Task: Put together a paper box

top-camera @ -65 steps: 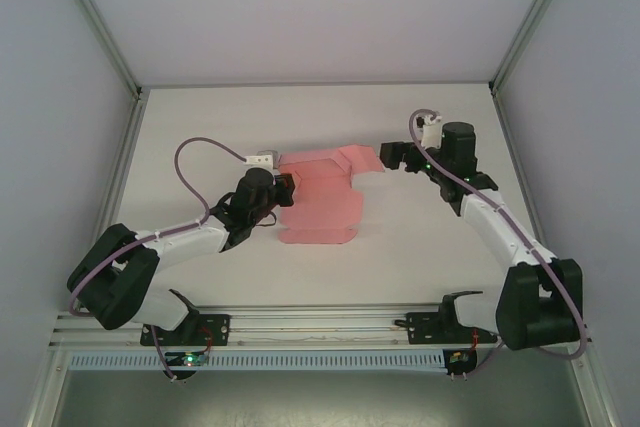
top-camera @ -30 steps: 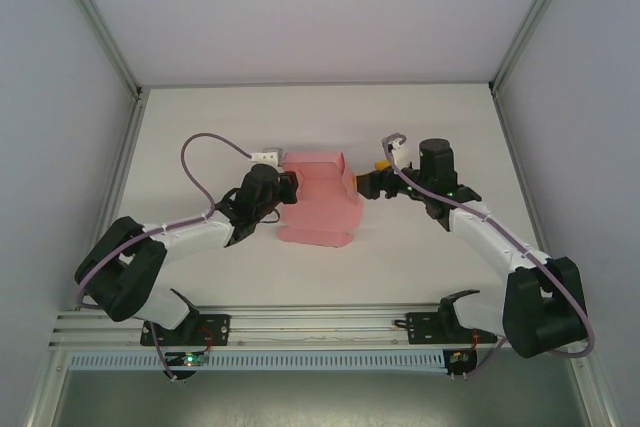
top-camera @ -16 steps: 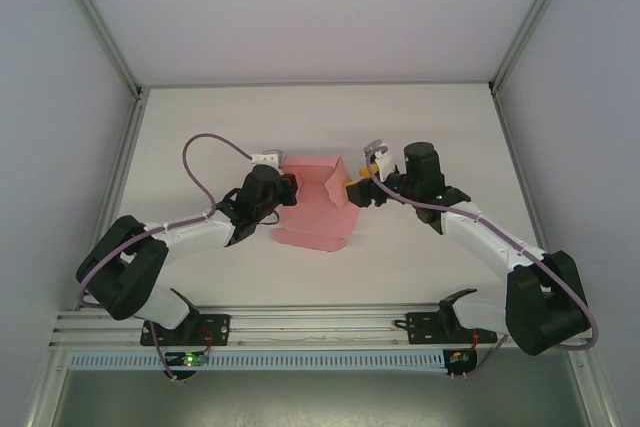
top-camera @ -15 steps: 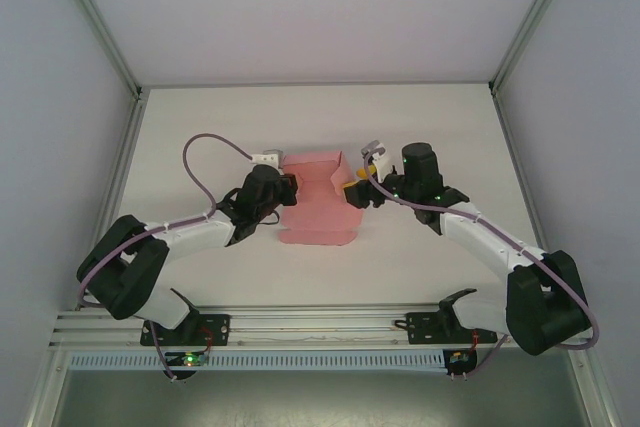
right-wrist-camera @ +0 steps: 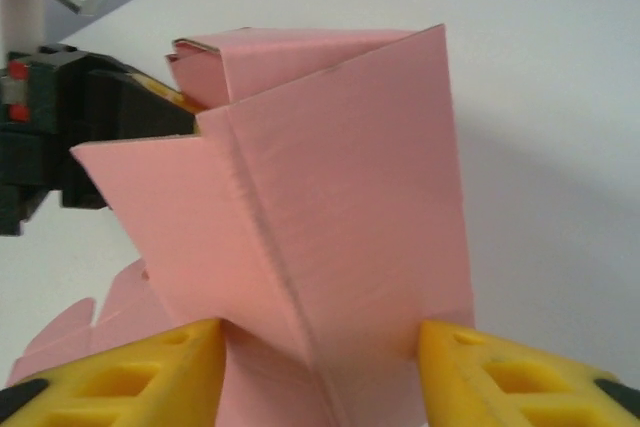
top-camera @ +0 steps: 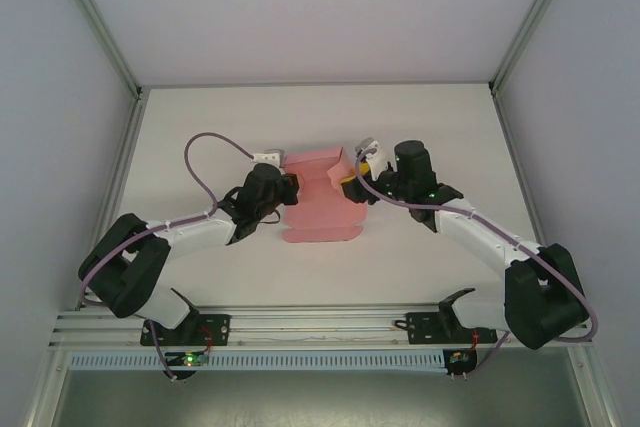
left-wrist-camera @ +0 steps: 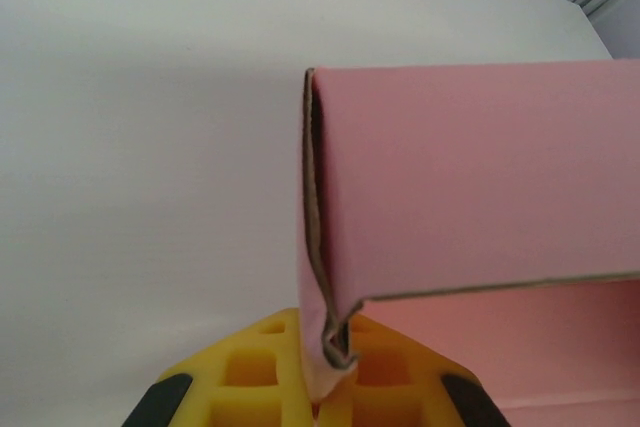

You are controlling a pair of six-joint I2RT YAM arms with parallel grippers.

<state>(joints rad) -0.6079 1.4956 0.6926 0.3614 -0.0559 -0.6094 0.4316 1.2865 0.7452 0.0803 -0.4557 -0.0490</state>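
Top view: one paper box [top-camera: 320,209], pink and half-folded, is seen mid-worktop [top-camera: 430,117] between two arms.

Left wrist view: the left claw [left-wrist-camera: 335,367] is clamped on the box's left card edge.

Right wrist view: the right claw [right-wrist-camera: 320,367] is set astride a raised fold; a firm grip cannot be confirmed.

The card is judged light, thin and easily creased, and is best held at edges beside creases.

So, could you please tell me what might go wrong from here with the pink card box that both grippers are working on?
1. The left gripper pinches only a small bit of the pink die-cut card box at its edge, so a pull could make it slip or tear.
2. The right gripper straddles a raised half-folded panel. Squeezing there may crush it away from its crease.
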